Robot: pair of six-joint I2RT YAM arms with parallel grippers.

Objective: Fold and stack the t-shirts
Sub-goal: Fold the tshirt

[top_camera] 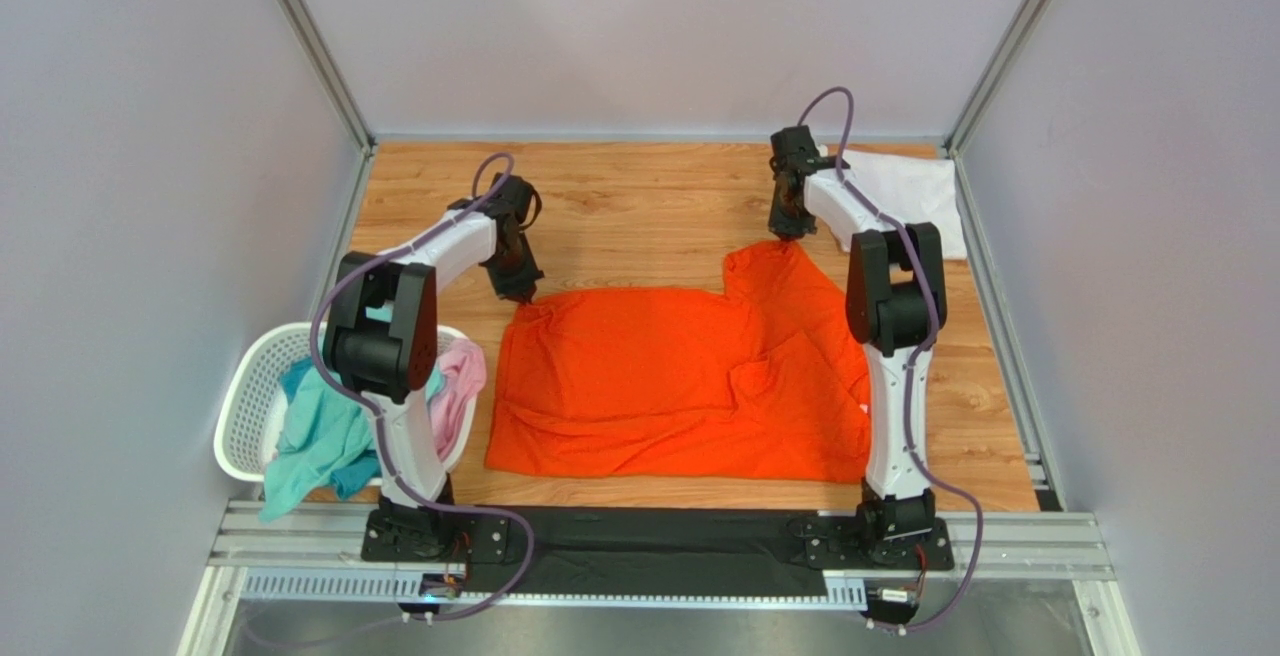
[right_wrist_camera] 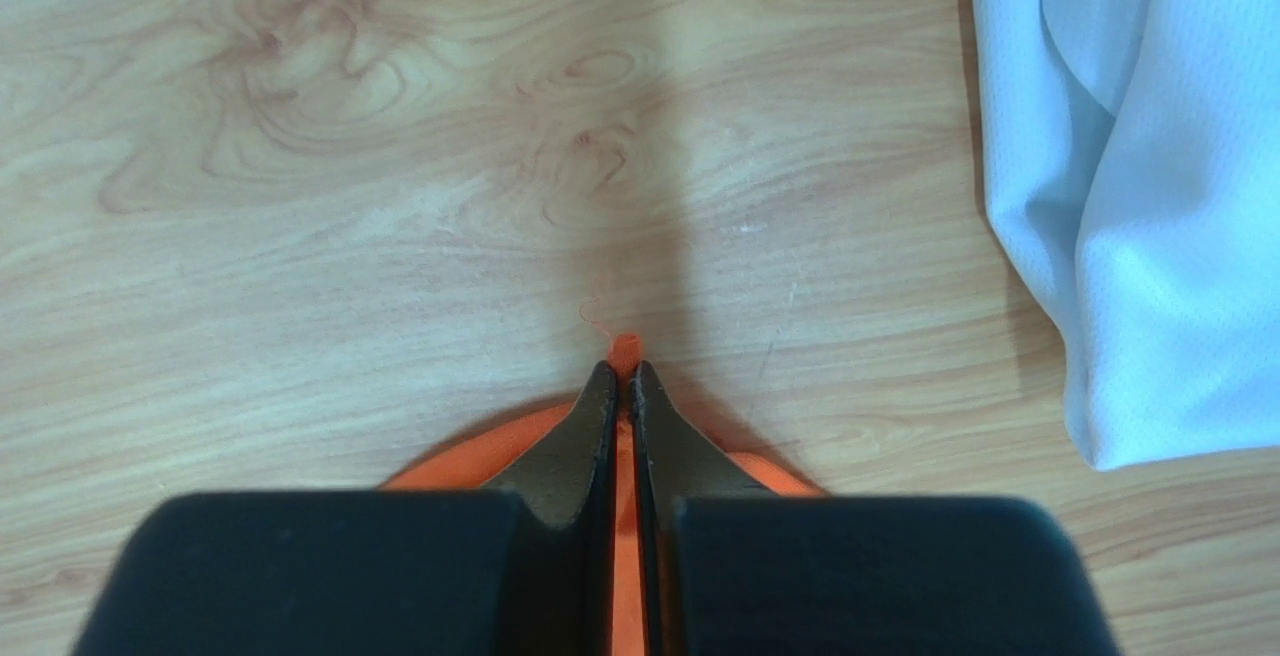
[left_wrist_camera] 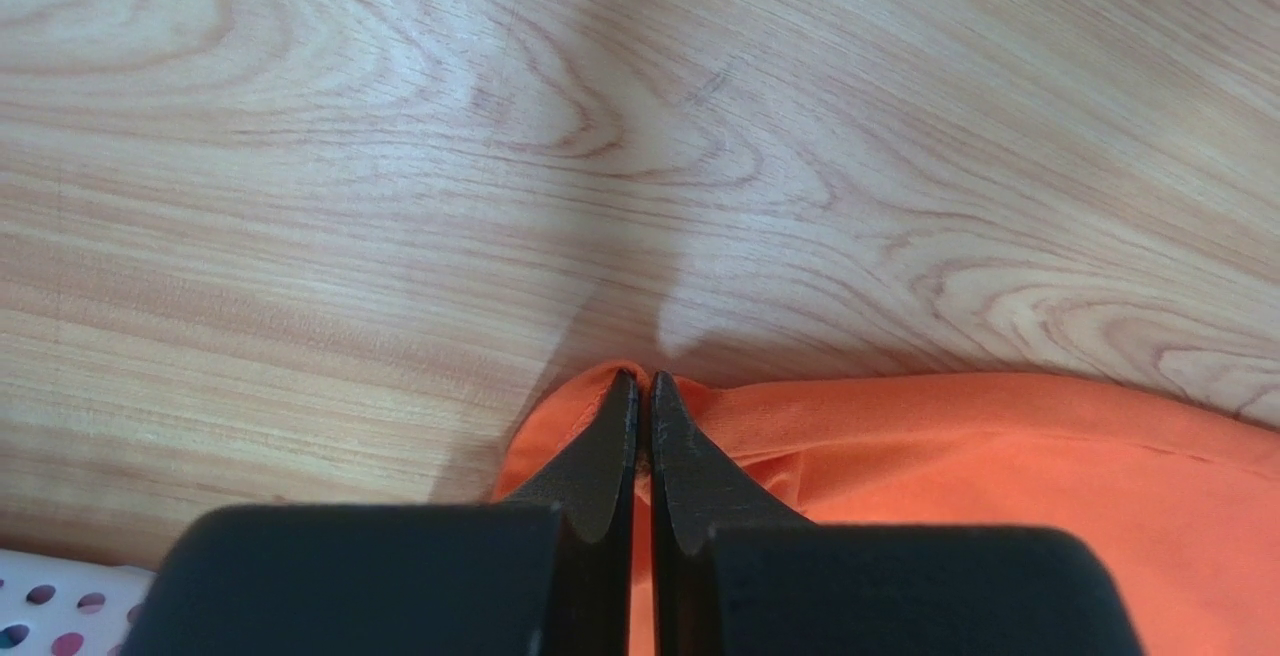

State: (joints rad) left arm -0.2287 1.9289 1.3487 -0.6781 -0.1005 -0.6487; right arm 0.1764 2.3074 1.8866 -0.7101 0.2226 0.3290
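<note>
The bright orange t-shirt (top_camera: 676, 379) lies spread on the wooden table, rumpled near its right side. My left gripper (top_camera: 520, 290) is shut on its far left corner, seen in the left wrist view (left_wrist_camera: 643, 386) with orange cloth (left_wrist_camera: 977, 461) pinched between the jaws. My right gripper (top_camera: 783, 233) is shut on its far right corner; in the right wrist view (right_wrist_camera: 621, 374) a tip of orange cloth (right_wrist_camera: 622, 344) sticks out past the jaws. A folded white t-shirt (top_camera: 909, 194) lies at the back right, also in the right wrist view (right_wrist_camera: 1142, 191).
A white mesh laundry basket (top_camera: 248, 409) stands at the left front with teal (top_camera: 323, 439), pink (top_camera: 460, 374) and blue cloth in it. Grey walls close the table on three sides. A black rail (top_camera: 661, 544) runs along the near edge.
</note>
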